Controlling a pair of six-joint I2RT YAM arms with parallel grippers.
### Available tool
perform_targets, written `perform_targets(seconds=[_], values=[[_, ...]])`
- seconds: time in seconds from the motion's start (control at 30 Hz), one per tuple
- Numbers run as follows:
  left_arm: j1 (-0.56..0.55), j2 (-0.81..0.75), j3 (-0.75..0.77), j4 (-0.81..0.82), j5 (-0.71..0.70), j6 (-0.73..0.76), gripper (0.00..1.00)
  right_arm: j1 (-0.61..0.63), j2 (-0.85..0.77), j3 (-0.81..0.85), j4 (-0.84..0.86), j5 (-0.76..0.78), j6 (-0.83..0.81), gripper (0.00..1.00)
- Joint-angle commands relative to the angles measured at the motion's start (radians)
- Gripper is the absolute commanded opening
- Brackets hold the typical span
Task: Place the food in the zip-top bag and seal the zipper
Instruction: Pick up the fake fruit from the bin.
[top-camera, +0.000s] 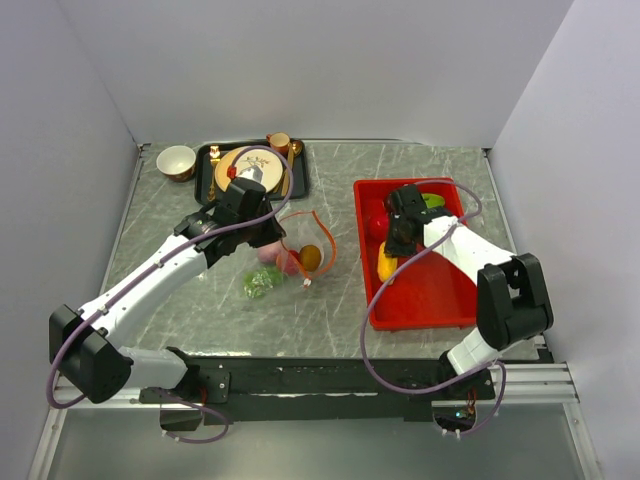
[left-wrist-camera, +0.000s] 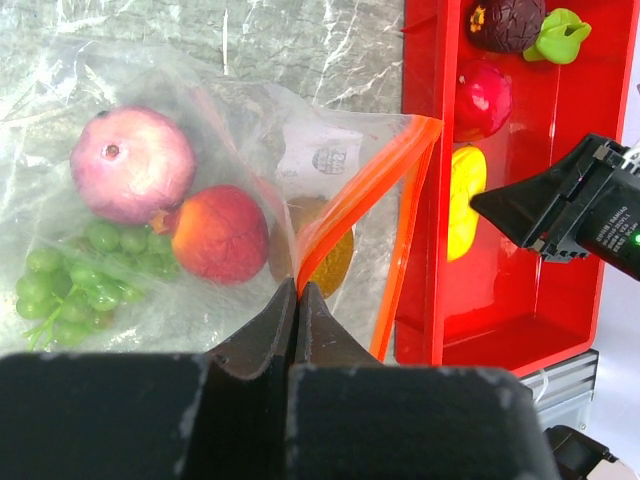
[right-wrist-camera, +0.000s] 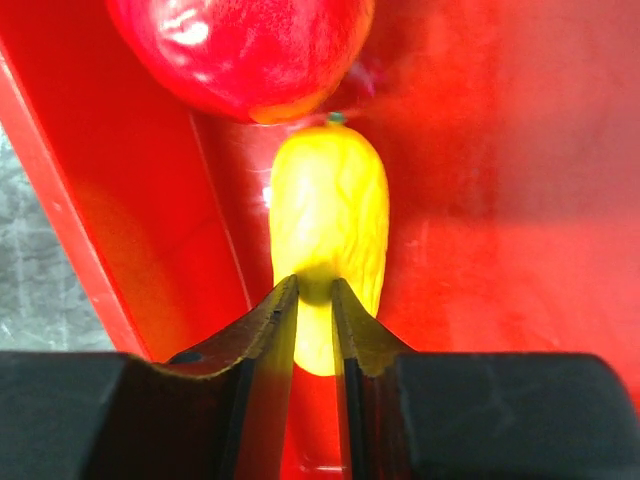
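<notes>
Left tool (left-wrist-camera: 297, 298) pinched shut on the orange zipper (left-wrist-camera: 365, 175), likely to hold the mouth of the clear bag (top-camera: 290, 250) up and open toward the red tray (top-camera: 440, 290). Bag sits mid-frame in the top view, grapes (left-wrist-camera: 70, 275) already inside. Right tool (right-wrist-camera: 315, 300) low over the yellow fruit (right-wrist-camera: 330, 200) in the tray, jaws nearly together; cannot tell if it grips. Grey marbled tabletop (top-camera: 400, 170), plain white walls (top-camera: 300, 60).

overhead, wrist close-ups, shared red tray (top-camera: 430, 290)
</notes>
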Motion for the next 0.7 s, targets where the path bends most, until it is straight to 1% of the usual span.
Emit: perform_targets(seconds=[0.0,0.03,0.07,0.1,0.13,0.17,0.27,0.67], values=[[0.0,0.005,0.015,0.022,-0.003,0.004,0.01,-0.01,-0.039,0.002,-0.046,0.062,0.003,0.33],[-0.002,0.005,0.015,0.022,-0.001,0.004,0.01,-0.01,-0.049,-0.004,-0.038,0.056,0.003,0.38],[-0.002,0.003,0.015,0.022,-0.001,0.003,0.01,-0.007,-0.053,-0.011,-0.034,0.052,0.006,0.55],[-0.002,0.0,0.012,0.023,-0.004,0.003,0.01,-0.008,-0.059,-0.024,-0.027,0.047,0.008,0.62],[-0.002,-0.001,0.01,0.022,-0.007,0.004,0.01,-0.008,-0.07,-0.03,-0.018,0.044,0.011,0.66],[-0.002,-0.003,0.01,0.023,-0.009,0.004,0.01,-0.008,-0.072,-0.033,-0.014,0.044,0.014,0.73],[-0.002,-0.003,0.007,0.024,-0.006,0.003,0.01,-0.008,-0.066,-0.036,-0.007,0.035,0.012,0.77],[-0.002,0.005,0.007,0.022,-0.003,0.004,0.01,-0.008,0.02,-0.031,0.037,-0.047,0.006,0.77]])
